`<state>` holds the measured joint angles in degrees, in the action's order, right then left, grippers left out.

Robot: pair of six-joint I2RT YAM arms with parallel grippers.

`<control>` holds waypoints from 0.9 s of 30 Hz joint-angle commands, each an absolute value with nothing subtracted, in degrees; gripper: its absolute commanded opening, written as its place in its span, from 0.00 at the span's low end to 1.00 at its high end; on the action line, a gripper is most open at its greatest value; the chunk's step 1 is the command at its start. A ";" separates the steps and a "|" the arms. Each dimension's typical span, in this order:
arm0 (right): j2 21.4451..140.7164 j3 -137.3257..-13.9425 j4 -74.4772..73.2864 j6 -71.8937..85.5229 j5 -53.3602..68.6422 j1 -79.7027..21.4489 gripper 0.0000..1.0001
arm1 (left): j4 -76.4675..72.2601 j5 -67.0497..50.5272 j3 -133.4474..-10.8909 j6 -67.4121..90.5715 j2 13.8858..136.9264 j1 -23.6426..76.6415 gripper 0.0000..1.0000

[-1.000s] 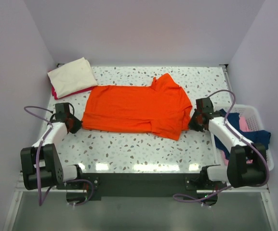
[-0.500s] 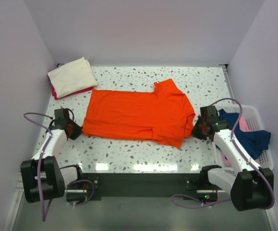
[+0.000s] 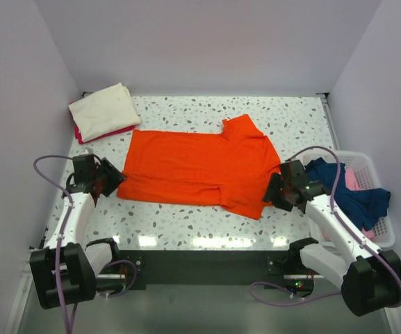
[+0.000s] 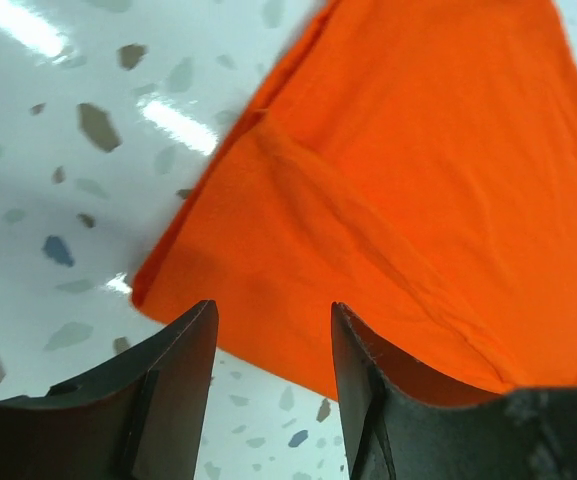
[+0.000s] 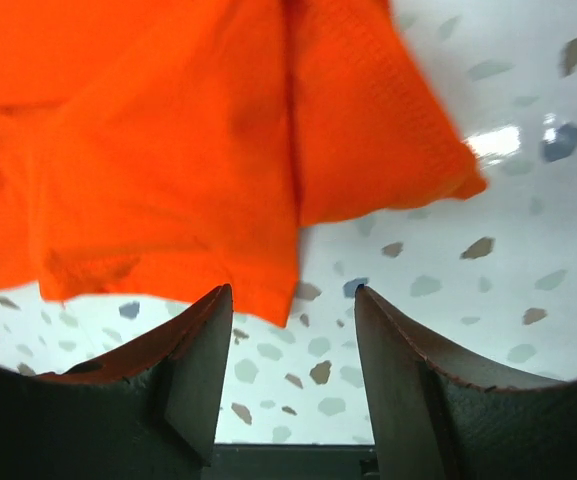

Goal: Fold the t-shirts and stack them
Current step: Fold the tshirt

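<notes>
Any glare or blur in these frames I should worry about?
Top view: sharp, glare in patches on the table near edge. Left wrist view: glare streaks on the table top left, orange shirt mostly in focus, fingers dark and soft. Right wrist view: one bright glare spot right of the shirt, fingers soft too.

We see matt, soft cloth in the orange t-shirt (image 3: 199, 163) — glossy speckled tabletop (image 3: 186, 223), plastic basket (image 3: 358, 156) at three o'clock.

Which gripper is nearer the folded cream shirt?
Left. The left gripper sits just in front of the cream shirt; the right gripper is across the orange shirt, beside the basket.
</notes>
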<state>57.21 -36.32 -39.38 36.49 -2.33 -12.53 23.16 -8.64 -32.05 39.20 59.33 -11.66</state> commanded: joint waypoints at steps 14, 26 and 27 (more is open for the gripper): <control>60.02 -28.48 -34.02 49.39 -5.80 -26.97 0.46 | 13.19 -19.69 -44.56 28.57 64.51 -2.11 0.58; 66.80 -30.32 -29.70 52.30 -8.43 -29.79 0.15 | 11.25 -18.46 -42.63 27.86 63.99 -1.58 0.58; 66.62 -30.93 -30.58 51.95 -8.61 -29.88 0.12 | 11.16 -18.37 -42.63 27.77 63.98 -1.58 0.58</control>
